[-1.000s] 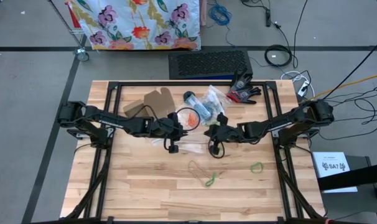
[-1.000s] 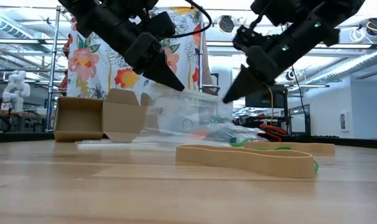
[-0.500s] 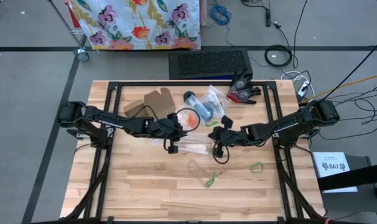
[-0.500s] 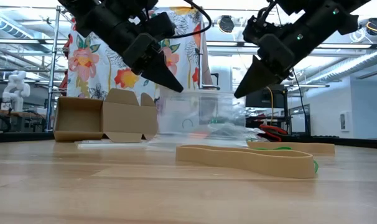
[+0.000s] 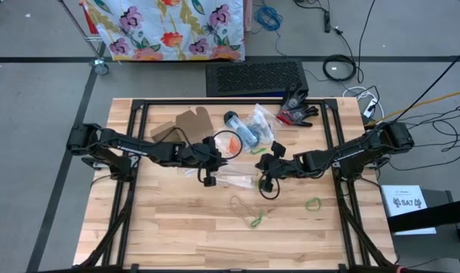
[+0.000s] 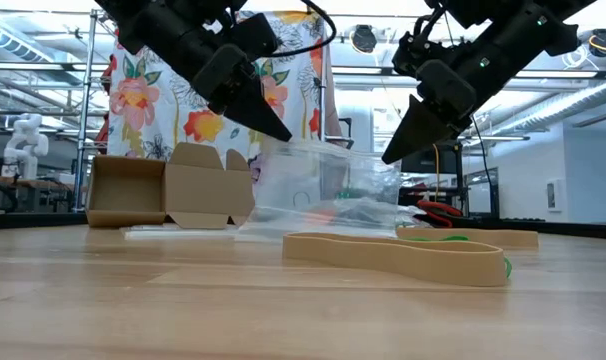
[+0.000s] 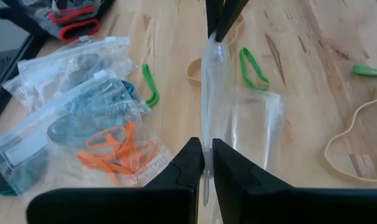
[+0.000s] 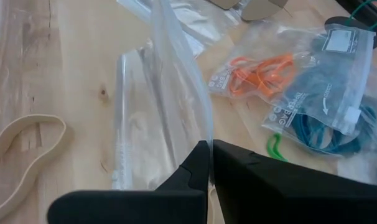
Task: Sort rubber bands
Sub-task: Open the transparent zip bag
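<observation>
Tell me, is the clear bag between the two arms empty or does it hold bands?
Empty, it seems: the clear bag shows only wood through it, while the bag of orange bands lies apart.

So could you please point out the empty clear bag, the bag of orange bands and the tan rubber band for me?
empty clear bag (image 7: 247, 134), left wrist view, its flat lower panel.
bag of orange bands (image 8: 254, 71), right wrist view, on the orange loops inside.
tan rubber band (image 6: 393, 255), low view, the middle of its near side.

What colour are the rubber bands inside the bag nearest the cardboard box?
Orange rubber bands, clearest in the left wrist view.
</observation>
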{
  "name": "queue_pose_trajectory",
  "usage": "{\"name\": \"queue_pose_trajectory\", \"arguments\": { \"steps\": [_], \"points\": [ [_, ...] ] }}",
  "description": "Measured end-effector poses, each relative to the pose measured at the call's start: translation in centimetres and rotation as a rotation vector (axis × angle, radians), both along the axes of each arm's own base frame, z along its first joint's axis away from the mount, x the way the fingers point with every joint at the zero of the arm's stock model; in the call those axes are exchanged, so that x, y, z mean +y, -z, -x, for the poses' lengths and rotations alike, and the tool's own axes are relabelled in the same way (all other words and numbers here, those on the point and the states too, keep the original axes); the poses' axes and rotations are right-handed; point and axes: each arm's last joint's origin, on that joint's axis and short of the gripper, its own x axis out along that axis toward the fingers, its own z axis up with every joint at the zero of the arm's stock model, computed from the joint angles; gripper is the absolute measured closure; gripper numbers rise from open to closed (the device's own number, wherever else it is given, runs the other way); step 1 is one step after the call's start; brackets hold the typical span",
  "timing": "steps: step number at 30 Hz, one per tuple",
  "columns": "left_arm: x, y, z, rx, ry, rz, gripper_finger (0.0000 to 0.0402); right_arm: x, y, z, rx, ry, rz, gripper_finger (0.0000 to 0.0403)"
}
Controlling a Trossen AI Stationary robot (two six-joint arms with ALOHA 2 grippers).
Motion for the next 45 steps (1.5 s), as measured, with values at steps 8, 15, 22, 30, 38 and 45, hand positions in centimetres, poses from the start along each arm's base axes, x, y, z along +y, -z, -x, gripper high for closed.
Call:
{"name": "queue_pose_trajectory", "arguments": {
  "steps": [8,15,22,30,38,45],
  "points": [
    [0.5,-0.1,-0.1,-0.024,-0.05,0.064,0.0311,0.0,0.0,0.0,-0.002,-0.001,-0.002,0.0403],
    [1.2,-1.0,-0.6,-0.13,-0.086,0.05,0.0241,0.1,-0.4,-0.4,-0.044,-0.027,0.018,0.0403],
    [2.1,-0.9,-0.5,-0.125,-0.031,0.161,0.0238,0.6,-1.2,-0.9,-0.102,-0.142,0.136,0.0403],
    [2.3,-0.8,-0.5,-0.114,-0.006,0.186,0.0238,0.3,-1.3,-1.1,-0.091,-0.192,0.208,0.0403],
    [2.3,-0.2,-0.1,-0.041,-0.018,0.19,0.0237,0.4,-1.4,-1.1,-0.1,-0.193,0.209,0.0403],
    [2.3,-0.3,-0.2,-0.054,-0.022,0.179,0.0237,0.5,-2.4,-1.8,-0.229,-0.261,0.183,0.0403]
  ]
}}
